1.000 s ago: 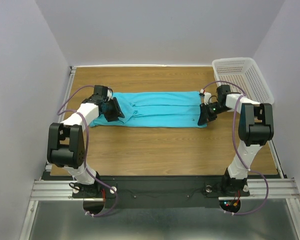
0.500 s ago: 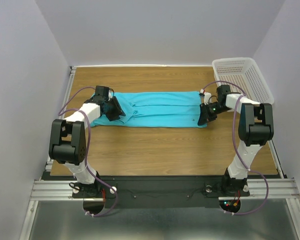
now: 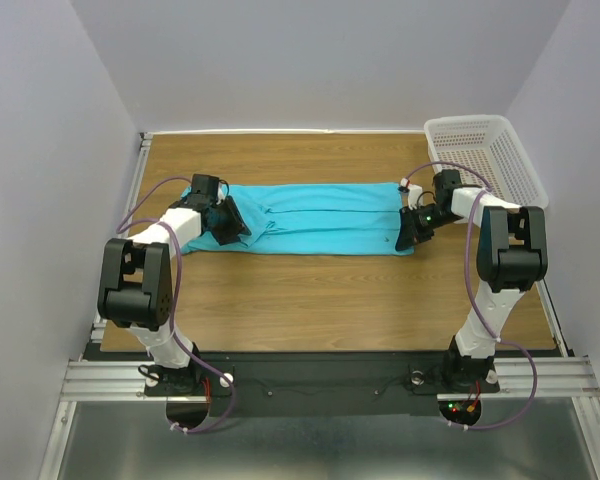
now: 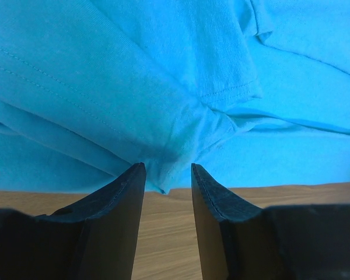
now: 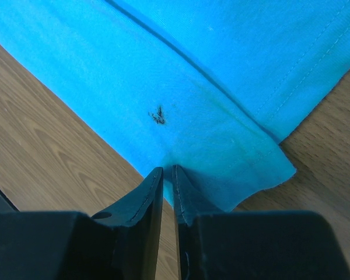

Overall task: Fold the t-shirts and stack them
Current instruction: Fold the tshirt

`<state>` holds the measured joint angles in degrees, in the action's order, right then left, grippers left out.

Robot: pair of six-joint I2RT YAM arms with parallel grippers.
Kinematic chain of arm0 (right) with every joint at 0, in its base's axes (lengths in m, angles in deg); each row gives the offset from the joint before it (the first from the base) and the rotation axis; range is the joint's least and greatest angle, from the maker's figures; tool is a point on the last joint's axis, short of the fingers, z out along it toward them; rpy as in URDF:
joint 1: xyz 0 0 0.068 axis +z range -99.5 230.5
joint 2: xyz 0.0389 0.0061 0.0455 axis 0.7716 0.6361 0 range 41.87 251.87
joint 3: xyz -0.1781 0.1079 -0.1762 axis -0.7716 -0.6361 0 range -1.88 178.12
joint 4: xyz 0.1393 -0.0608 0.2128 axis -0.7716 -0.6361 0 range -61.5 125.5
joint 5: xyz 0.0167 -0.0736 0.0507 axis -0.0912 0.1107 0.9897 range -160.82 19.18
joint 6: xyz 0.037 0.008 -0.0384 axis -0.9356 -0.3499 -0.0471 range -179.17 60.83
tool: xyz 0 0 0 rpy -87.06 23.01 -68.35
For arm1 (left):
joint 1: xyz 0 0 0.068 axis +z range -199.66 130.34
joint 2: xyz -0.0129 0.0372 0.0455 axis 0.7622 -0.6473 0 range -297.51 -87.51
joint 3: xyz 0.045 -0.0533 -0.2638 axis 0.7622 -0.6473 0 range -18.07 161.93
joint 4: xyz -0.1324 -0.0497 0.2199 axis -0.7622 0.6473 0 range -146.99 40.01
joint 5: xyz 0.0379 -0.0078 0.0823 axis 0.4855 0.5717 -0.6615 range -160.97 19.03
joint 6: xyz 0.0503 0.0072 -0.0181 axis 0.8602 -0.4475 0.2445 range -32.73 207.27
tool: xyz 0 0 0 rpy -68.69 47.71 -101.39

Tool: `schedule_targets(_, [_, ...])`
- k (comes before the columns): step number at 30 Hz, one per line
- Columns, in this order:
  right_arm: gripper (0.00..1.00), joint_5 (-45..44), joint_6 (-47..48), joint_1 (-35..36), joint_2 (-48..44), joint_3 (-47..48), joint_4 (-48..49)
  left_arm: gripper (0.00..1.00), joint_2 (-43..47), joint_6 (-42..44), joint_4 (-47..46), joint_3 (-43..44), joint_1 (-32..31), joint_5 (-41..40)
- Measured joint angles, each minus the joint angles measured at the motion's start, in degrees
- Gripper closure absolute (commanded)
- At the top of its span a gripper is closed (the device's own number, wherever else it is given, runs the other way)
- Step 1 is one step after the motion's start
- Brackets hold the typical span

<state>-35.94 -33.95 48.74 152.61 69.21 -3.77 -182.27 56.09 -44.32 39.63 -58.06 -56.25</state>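
One turquoise t-shirt lies on the wooden table, folded lengthwise into a long strip that runs left to right. My left gripper is at the strip's left end. In the left wrist view it is open, and a bunched fold of the t-shirt just reaches the gap between its fingertips. My right gripper is at the strip's right end near the front corner. Its fingers are shut on the edge of the t-shirt.
A white perforated basket stands at the back right corner, just beyond the right arm. The shirt carries a small dark mark near the right gripper. Bare wood lies between the shirt and the arm bases.
The left arm shifted slightly, its wrist sliding a little away from the shirt's left end. The right arm and the shirt have not moved.
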Motion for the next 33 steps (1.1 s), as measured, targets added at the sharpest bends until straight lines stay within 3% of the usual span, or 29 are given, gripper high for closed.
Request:
schedule_targets(16, [0.81, 0.0, 0.0, 0.0, 0.0, 0.0, 0.0, 0.72, -4.4, 0.9, -0.9, 0.0, -1.1, -1.4])
schedule_targets(18, [0.81, 0.0, 0.0, 0.0, 0.0, 0.0, 0.0, 0.82, -4.5, 1.3, -1.0, 0.0, -1.2, -1.5])
schedule_targets(19, [0.81, 0.0, 0.0, 0.0, 0.0, 0.0, 0.0, 0.93, -4.7, 1.8, -1.2, 0.0, -1.2, -1.6])
schedule_targets(21, [0.81, 0.0, 0.0, 0.0, 0.0, 0.0, 0.0, 1.00, -5.0, 2.2, -1.5, 0.0, -1.3, -1.5])
schedule_targets(33, [0.81, 0.0, 0.0, 0.0, 0.0, 0.0, 0.0, 1.00, -3.2, 4.2, 2.1, 3.4, -1.4, -1.8])
